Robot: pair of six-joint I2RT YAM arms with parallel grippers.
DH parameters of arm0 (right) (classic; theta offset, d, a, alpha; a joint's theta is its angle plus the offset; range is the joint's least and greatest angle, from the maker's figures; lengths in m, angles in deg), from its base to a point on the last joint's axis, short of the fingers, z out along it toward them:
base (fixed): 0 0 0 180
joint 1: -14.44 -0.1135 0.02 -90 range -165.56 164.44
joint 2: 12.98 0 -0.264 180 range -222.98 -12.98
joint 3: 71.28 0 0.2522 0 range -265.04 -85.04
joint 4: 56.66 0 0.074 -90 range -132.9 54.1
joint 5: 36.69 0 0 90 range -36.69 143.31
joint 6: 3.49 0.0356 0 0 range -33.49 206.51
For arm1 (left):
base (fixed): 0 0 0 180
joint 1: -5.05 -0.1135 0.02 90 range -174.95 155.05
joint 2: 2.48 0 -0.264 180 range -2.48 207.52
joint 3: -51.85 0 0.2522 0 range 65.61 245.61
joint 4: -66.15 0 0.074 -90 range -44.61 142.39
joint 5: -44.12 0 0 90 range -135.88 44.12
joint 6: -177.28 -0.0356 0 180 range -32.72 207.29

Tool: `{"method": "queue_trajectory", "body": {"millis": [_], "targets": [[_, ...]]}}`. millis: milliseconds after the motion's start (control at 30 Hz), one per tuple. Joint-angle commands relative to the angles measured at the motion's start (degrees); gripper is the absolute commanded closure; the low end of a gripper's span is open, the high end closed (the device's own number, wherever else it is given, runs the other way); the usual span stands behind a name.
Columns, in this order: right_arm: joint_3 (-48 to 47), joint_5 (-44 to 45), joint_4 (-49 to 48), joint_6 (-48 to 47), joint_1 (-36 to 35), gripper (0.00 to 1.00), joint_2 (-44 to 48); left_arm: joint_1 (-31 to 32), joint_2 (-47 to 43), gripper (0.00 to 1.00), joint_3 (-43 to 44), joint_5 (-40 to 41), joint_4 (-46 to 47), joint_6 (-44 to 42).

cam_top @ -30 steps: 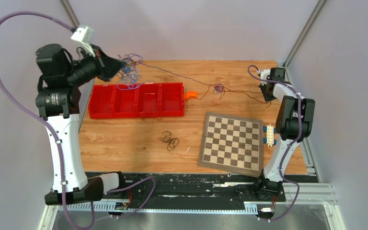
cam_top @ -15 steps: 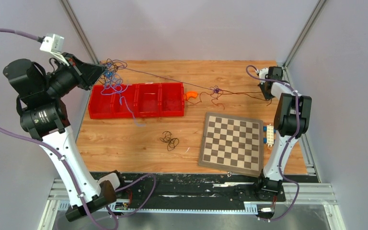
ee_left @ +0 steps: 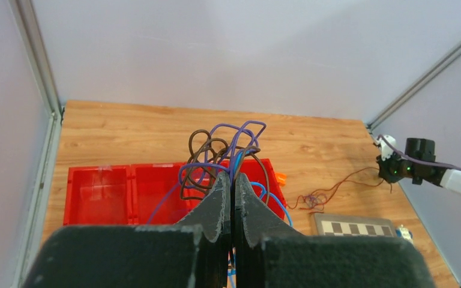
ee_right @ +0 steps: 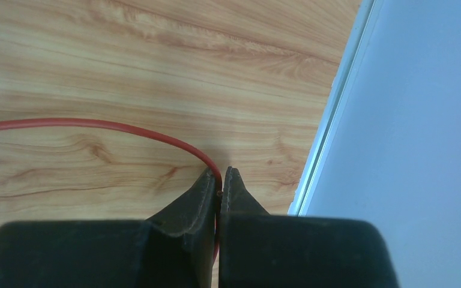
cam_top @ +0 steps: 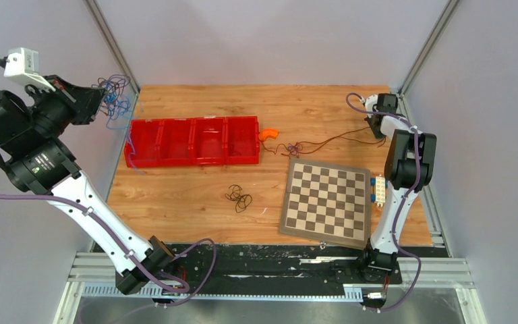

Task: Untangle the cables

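Observation:
My left gripper (cam_top: 101,101) is raised off the far left edge and shut on a bundle of blue, purple and brown cables (cam_top: 113,91); the bundle (ee_left: 222,159) loops above the shut fingertips (ee_left: 223,180) in the left wrist view. A blue strand (cam_top: 129,145) hangs down over the red bins. My right gripper (cam_top: 380,132) is at the far right, shut on a red cable (ee_right: 126,127). That red cable (cam_top: 330,140) runs left to a small knot (cam_top: 295,148) on the table, also seen in the left wrist view (ee_left: 315,200). A separate dark cable coil (cam_top: 239,197) lies mid-table.
A row of red bins (cam_top: 195,140) stands at the back left, with a small orange piece (cam_top: 268,133) at its right end. A chessboard (cam_top: 326,202) lies at the front right. Grey walls close in both sides and the back.
My left gripper has swung further left and up with the bundle. The thin strand that was taut between bundle and knot has come away; the knot has dropped and slid left to the table by the chessboard.

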Motion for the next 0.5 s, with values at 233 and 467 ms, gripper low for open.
{"method": "queue_trajectory", "body": {"millis": [233,467], "targets": [[-2.41,-6.67,6.79,0.49,-1.75,0.7,3.77,3.04,-2.76,1.0,-7.07,-2.51,-19.63,-26.28],[-9.55,-22.86,22.41,3.97,-4.05,0.09,10.87,8.79,-6.97,1.0,-14.42,-0.51,-25.32,-36.02]]}}
